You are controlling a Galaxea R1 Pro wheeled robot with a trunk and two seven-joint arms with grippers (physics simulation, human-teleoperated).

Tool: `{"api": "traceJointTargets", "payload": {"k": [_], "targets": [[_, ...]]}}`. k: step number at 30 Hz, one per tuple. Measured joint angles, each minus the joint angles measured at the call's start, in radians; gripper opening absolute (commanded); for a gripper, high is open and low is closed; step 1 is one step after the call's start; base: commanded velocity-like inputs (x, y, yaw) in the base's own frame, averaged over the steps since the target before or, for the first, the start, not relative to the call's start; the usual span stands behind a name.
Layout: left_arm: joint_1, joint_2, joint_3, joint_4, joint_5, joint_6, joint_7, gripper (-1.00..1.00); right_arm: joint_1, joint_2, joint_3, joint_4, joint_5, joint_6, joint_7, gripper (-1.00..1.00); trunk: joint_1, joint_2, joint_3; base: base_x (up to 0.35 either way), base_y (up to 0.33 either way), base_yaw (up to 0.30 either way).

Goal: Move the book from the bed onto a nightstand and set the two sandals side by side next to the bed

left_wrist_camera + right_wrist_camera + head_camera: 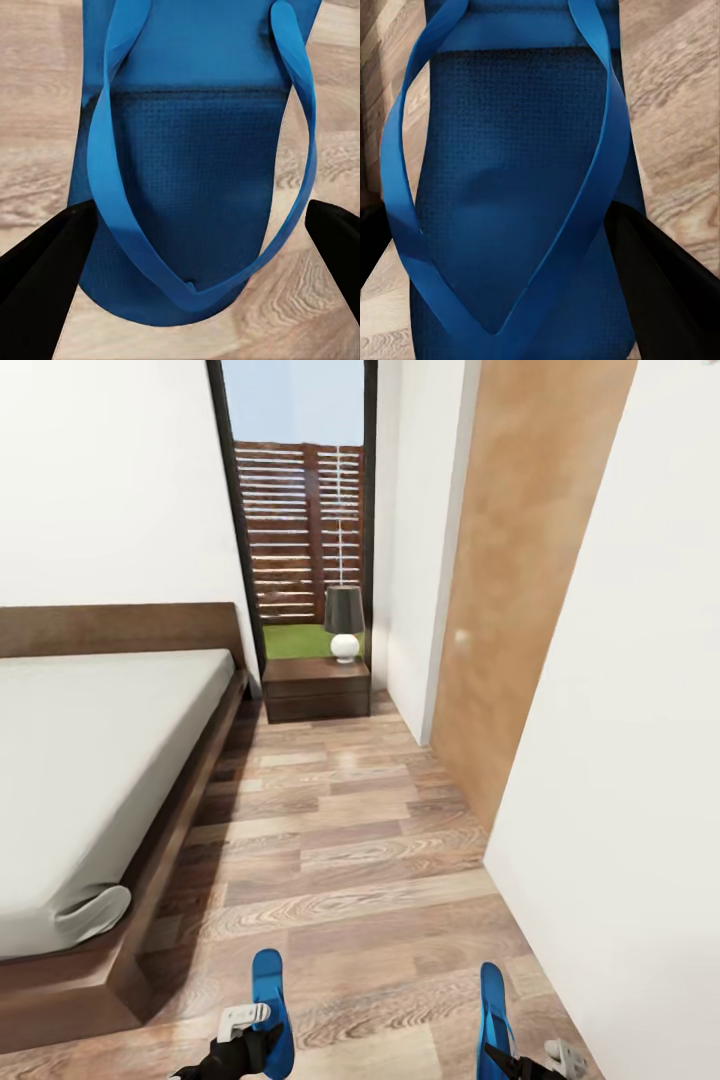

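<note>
Two bright blue sandals sit at the bottom of the head view, one in each gripper. My left gripper (252,1042) is shut on the left sandal (268,990). Its black fingers (45,277) press the edges of that sandal (195,150), seen strap side up over the wood floor. The right gripper (518,1062) is shut on the other sandal (493,1000); one dark finger (660,285) lies against that sandal (510,172). To my left stands the bed (90,760), and a nightstand (315,690) is at its far corner. The book is out of view.
A black-shaded lamp (344,622) stands on the nightstand, before a tall window. A brown door (520,590) and a white wall (640,780) close in on the right. Wood-plank floor (340,840) runs between the bed's platform and that wall.
</note>
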Motion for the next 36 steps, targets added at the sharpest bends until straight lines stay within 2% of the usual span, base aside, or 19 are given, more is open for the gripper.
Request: {"api": "traceJointTargets", "payload": {"k": [36], "targets": [[0.0,0.0,0.0,0.0,0.001,0.0,0.0,-1.0,0.0,0.0,0.0,0.0,0.0,0.0,0.001,-1.0,0.0,0.0,-0.001,0.329,0.0,0.026]]}}
